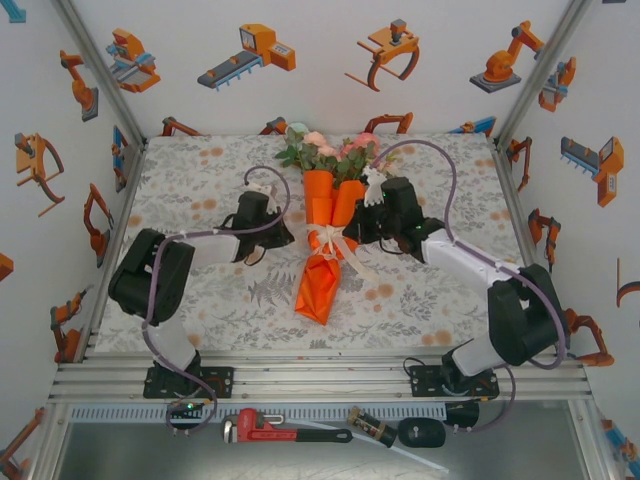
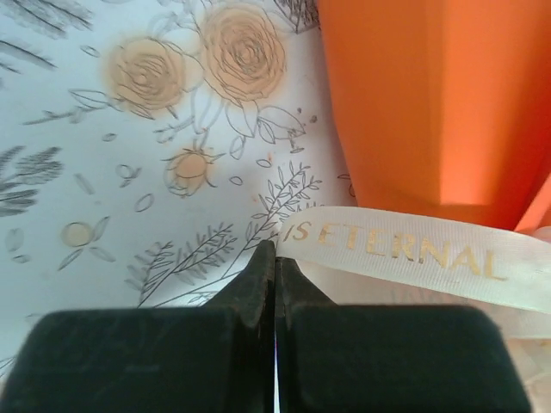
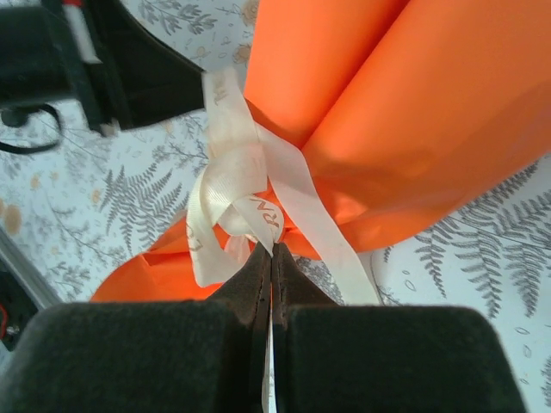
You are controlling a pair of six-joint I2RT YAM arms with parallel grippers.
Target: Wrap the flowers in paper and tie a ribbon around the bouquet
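1. Both at once from overhead: shows the left pincer (image 1: 288,240) just beside the left flank of the bouquet (image 1: 322,235) and the right pincer (image 1: 349,233) against its right flank, at the knot. Places the bouquet lengthwise down the middle of the counter (image 1: 200,190), flowers (image 1: 330,152) at the far end, pink and cream blooms over green leaves, tapered foot toward the arm bases. Shows the stems wrapped in the paper (image 1: 318,285), bright orange, with the ribbon (image 1: 330,243) tied round the waist of the cone and loose ends trailing to the right. Leaves a red pipe wrench (image 1: 285,430) on the metal ledge (image 1: 560,440) below the bases.
2. Looks down from the left wrist past black fingertips (image 2: 254,284) pressed flat together: clenched. Meets the cut end of the ribbon right at those tips, gold letters "IS ETERNAL" along the cream strip running off to the right. Cannot tell whether that end is nipped or merely touching. Sets the paper as a smooth orange wall above the strip and the grey and orange floral print of the counter to the left.
3. Finds, from the right wrist, the right pincer's tips likewise clenched, grasping a loop of the ribbon right at the knot. Traces cream strands from there round the pinched waist of the paper, one running up-left toward the black body of the left pincer, another down-right over the cloth. Shows two orange folds bulging above the knot and a third spreading out at lower left.
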